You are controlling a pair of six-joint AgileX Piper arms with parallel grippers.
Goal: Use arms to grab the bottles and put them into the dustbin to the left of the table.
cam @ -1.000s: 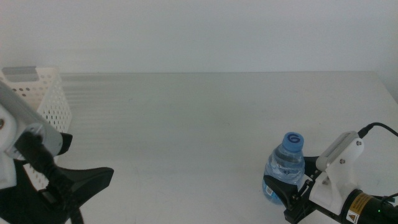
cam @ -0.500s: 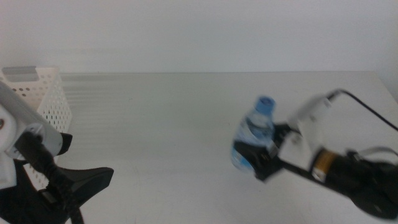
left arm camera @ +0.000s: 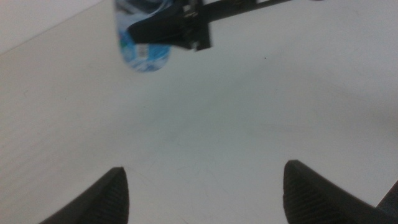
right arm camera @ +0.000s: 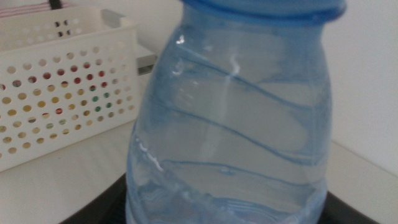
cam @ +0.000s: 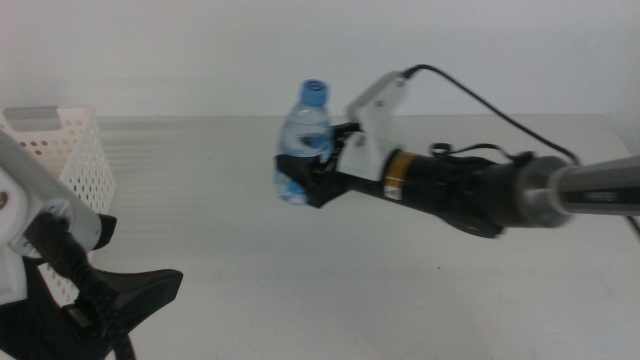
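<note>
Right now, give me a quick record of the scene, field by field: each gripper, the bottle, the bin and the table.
right gripper: shut on the water bottle, held above the table
water bottle: upright, blue cap on, off the table
left gripper: open, empty, high above the table's front left
dustbin: white perforated basket at the table's left edge; coloured shapes show through its holes
table: off-white

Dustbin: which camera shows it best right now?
The right wrist view: the dustbin shows its perforated front wall and rim, with colours glimpsed through the holes, behind the water bottle held by the right gripper. The middle view cuts the bin off at the left edge behind the waiting left gripper. The left wrist view misses it.
</note>
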